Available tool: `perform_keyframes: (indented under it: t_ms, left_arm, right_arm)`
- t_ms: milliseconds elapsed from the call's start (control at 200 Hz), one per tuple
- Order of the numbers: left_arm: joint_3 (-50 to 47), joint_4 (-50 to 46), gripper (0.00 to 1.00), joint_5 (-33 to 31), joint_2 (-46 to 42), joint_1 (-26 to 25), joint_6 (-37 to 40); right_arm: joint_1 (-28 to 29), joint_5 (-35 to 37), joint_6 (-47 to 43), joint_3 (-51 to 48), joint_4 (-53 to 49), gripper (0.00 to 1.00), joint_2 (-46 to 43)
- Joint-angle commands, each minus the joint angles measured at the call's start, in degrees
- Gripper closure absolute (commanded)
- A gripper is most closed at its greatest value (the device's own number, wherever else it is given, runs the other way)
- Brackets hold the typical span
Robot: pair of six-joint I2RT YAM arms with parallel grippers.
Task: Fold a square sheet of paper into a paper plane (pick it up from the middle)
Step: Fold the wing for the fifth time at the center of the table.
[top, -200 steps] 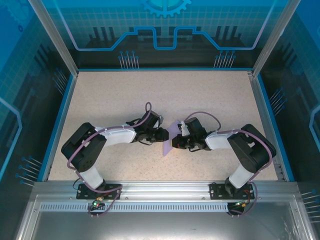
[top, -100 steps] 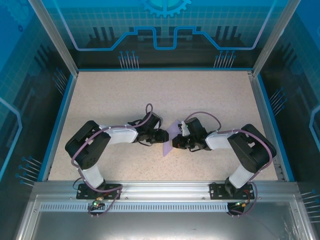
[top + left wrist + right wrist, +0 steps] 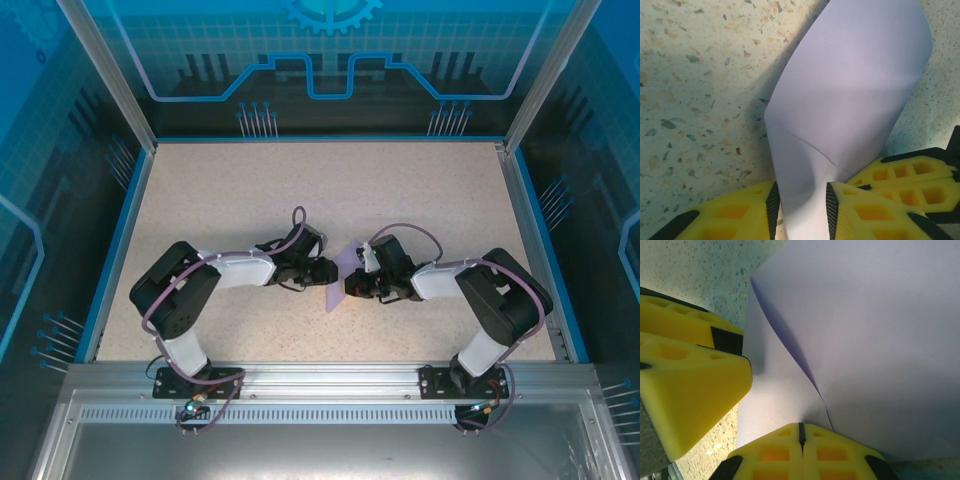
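Note:
The square sheet of paper point(image 3: 336, 294) is pale lilac and part-folded, lying on the speckled table between both grippers. One flap curls up from a crease point(image 3: 855, 90) point(image 3: 865, 340). My left gripper point(image 3: 328, 270) reaches in from the left. Its yellow fingers stand apart point(image 3: 802, 192), with a narrow strip of the paper running between the black pads. My right gripper point(image 3: 352, 285) comes from the right with its jaws shut point(image 3: 801, 426), the tips pressed on the sheet at the foot of the crease. Whether a paper layer sits between them is not visible.
The speckled tabletop point(image 3: 220, 200) stretches wide behind and beside the arms. A blue rim point(image 3: 115, 250) and aluminium posts bound it. The left gripper's finger point(image 3: 690, 390) sits close beside the right gripper's tips, and the right fingers point(image 3: 905, 182) touch the paper's right side.
The left arm's elbow shifted slightly right but its gripper stayed in place at the paper. The right arm and the paper have stayed put.

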Motion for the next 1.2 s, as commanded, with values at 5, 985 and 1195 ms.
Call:
perform_keyframes:
  t_ms: [5,985,1195]
  left_arm:
    - [1.92,-0.21,0.69,1.03,-1.9,-0.32,0.57]
    - [8.39,-14.01,0.89,-13.19,0.12,-5.24,9.76]
    - [9.52,-16.13,0.9,-17.26,1.2,-7.2,10.66]
  right_arm:
    - [-1.21,2.21,-0.87,-2.34,-7.51,1.0,1.54]
    - [-1.43,1.11,-0.28,-2.83,-7.21,1.0,-0.68]
    - [-1.79,-0.57,1.62,-3.5,-4.68,1.0,-1.45]
